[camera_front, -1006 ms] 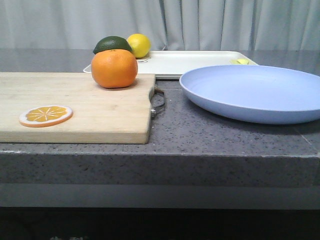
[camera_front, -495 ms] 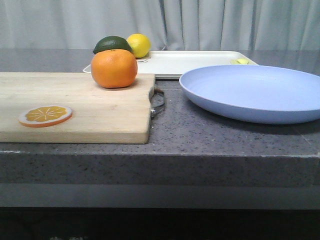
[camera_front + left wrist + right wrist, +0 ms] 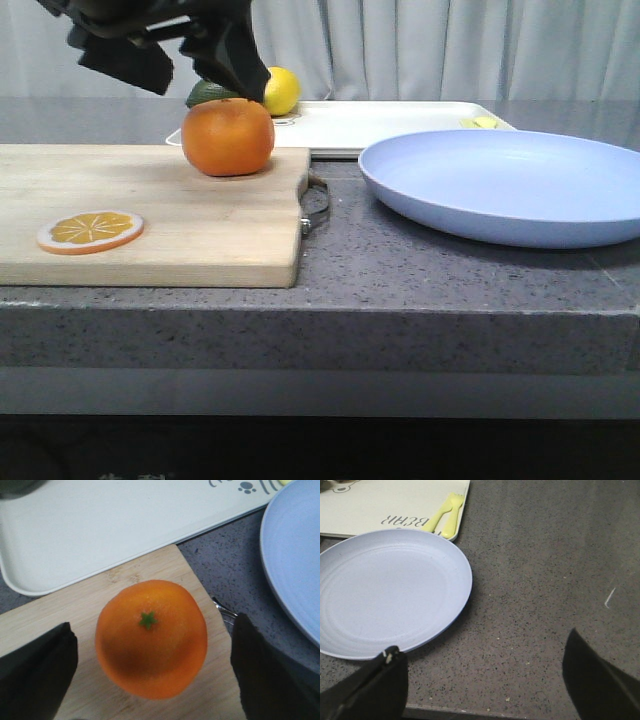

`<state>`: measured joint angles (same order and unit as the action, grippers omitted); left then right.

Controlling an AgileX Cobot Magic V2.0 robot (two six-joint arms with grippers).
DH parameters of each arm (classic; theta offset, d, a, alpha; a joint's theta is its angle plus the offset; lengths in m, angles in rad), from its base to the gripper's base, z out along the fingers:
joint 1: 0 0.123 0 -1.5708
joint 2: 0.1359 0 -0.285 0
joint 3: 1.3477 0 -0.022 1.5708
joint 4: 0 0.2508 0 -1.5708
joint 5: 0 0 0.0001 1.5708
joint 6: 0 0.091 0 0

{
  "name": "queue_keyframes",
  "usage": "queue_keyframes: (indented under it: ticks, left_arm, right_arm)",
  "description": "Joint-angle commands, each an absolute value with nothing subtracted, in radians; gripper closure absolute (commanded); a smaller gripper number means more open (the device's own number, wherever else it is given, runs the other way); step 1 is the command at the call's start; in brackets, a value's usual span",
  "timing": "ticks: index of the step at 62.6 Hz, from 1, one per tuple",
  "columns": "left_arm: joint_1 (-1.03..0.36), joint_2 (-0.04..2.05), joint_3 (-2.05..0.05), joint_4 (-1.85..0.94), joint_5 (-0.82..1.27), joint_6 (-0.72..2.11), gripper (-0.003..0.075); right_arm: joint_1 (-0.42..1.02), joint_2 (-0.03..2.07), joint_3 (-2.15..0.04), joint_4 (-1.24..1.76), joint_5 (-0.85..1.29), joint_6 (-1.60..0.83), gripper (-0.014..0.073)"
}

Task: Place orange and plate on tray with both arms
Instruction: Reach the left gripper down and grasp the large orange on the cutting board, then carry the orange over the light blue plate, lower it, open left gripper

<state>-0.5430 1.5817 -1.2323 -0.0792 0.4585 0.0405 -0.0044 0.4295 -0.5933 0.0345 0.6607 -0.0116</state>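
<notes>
surface: dark grey speckled stone counter point(image 3: 420, 260), front edge nearest, pale grey pleated curtain point(image 3: 450, 50) behind.

near left corner: light wooden cutting board point(image 3: 190, 215) with a metal handle loop at its right end; flat orange slice disc point(image 3: 91, 231) lies on its near part.

on the board's far right corner: whole round bright-orange fruit, the orange point(image 3: 228, 137), upright, green stem star on top in the left wrist view point(image 3: 151, 637).

right side: large shallow pale lavender-blue round plate point(image 3: 510, 185), resting on the counter, its right rim cut off by the frame edge; far rim close to the tray.

far edge, centre: flat cream-white rectangular tray point(image 3: 390, 125); two small yellow utensils point(image 3: 446, 513) at its right corner, type hard to make out; printed lettering only partly legible.

far left of tray: yellow lemon point(image 3: 278, 90) and a dark green fruit point(image 3: 205, 94), both partly hidden by the arm.

left gripper point(image 3: 150, 665): black fingers spread wide, one on each side of the orange, not touching it. it was absent from the front view half a second ago and has come in above the fruit.

right gripper point(image 3: 485, 680): fingers apart over bare counter near the plate's edge; not seen in the front view.
</notes>
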Motion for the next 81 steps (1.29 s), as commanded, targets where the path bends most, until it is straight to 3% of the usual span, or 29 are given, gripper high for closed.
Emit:
queue_keyframes:
  ticks: [1,20,36,58,81]
  left_arm:
    - [-0.552,1.614,-1.310,-0.079,0.416,0.040,0.0111]
    - [-0.552,1.718,-1.386,-0.077,0.491,0.040,0.0117]
    - [-0.558,1.716,-1.420,-0.077,0.537,0.040,0.0325]
    - [-0.725,1.728,-1.583,-0.077,0.568,0.064,0.0325]
    - [-0.859,1.909,-1.834,-0.071,0.618,0.064,0.0325]
  right_arm:
    - [-0.005,0.444,-0.630,0.037,0.587,-0.020,-0.0039]
    - [-0.005,0.444,-0.630,0.037,0.587,-0.020,-0.0039]
    - [-0.005,0.444,-0.630,0.037,0.587,-0.020,-0.0039]
    - [-0.005,0.444,-0.630,0.037,0.586,-0.020,-0.0039]
    - [-0.005,0.444,-0.630,0.037,0.587,-0.020,-0.0039]
